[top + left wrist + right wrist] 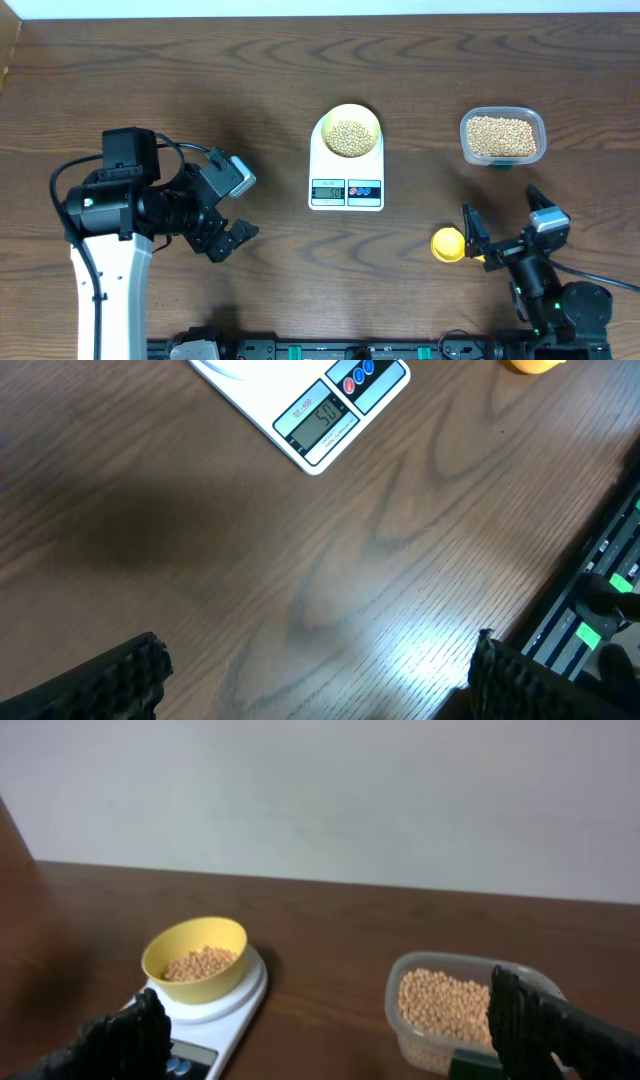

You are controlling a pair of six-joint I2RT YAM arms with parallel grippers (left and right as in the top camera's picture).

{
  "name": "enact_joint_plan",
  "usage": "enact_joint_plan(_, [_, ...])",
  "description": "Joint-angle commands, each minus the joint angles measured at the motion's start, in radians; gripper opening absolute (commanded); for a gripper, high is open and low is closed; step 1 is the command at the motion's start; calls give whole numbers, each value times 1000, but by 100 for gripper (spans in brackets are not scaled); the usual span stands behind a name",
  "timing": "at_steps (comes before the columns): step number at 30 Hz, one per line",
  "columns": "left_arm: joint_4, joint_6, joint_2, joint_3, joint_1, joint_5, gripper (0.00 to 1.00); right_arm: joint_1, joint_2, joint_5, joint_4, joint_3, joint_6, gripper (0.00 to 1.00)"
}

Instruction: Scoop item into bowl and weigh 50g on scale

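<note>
Wood-grain tabletop [250, 70] checked first: carries every item of the job, none overturned. Left gripper [245, 207] positioned well to the left of the digital kitchen scale [346, 190], jaws spread wide, nothing between them. Only bare wood seen between its fingers [120, 675] in the wrist view. Right gripper [505, 222] raised above the table at the near right, jaws likewise spread and empty, clear of the measuring scoop [447, 244] and not closed on it.

Scale located at table centre, lying flat, button panel towards the robot. Clear plastic tub [464, 135] located well to the right of the scale, holding a deep stock of soybeans. Pale yellow bowl [326, 128] seated upright on the scale's platform, apart from both grippers. Scoop, bright yellow, lying on the table between scale and right gripper.

Soybeans in the bowl [350, 138] noted as a modest heap covering the bottom; none seen loose on the table. Display [318, 422] lit, digits small and slanted in the left wrist view. Appears to read about fifty, last figure not certain.

Judged: scooping and weighing essentially complete, tool released, both arms clear of the load. Outstanding: confirm the reading, and trim by a few beans should the figure sit off target.
</note>
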Motion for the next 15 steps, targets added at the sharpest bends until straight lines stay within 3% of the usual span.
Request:
enact_joint_plan(1, [0, 24, 1, -7, 4, -2, 98, -1, -7, 61, 116, -93, 10, 99])
enact_joint_plan(8, [0, 24, 1, -7, 4, -2, 98, 0, -7, 84, 356, -241, 9, 99])
enact_joint_plan(15, [0, 24, 1, -7, 4, -2, 98, -22, -52, 117, 297, -240, 10, 99])
